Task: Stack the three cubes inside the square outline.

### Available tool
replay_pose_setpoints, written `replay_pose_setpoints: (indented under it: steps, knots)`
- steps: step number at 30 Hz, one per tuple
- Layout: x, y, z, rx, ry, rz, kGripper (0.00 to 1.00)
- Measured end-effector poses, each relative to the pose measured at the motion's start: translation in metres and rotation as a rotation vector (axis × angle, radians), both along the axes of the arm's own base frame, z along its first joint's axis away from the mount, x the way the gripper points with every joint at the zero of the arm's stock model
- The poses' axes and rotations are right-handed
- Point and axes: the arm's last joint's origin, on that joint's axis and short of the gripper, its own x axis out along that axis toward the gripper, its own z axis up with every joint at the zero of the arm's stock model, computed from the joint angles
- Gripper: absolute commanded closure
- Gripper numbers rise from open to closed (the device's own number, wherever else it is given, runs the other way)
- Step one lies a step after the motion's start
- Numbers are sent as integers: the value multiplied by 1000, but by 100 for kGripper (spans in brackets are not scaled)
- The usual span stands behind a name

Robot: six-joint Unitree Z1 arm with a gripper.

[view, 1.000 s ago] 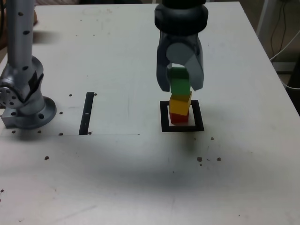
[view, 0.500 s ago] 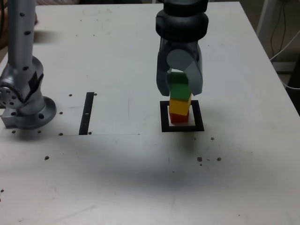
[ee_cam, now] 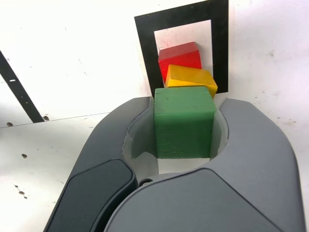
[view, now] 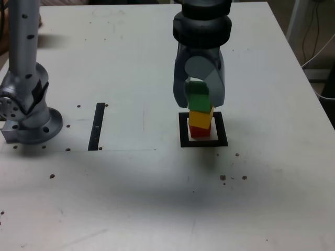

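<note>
The gripper (view: 199, 98) had its fingers (ee_cam: 251, 145) closed on the green cube (view: 198, 96), holding it over the yellow cube (view: 201, 117) and red cube (view: 198, 131) inside the square outline (view: 203, 143), presumably to complete the stack.

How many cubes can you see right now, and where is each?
3. The red cube sits inside the square outline, the yellow cube on it, twisted, and the green cube above, clamped in the pincer. None seem hidden.
</note>
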Motion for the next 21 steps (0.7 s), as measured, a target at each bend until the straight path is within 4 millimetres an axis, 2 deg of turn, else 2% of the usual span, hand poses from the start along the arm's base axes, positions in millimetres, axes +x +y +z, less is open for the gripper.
replay_pose_setpoints:
  steps: [7,17,19,21]
  knots:
    - [0,0,-1,0,1,-5,45]
    - [1,0,-2,-2,-8,-7,43]
    - [1,0,-2,-2,-9,-7,39]
    - [1,0,-2,-2,-8,-9,31]
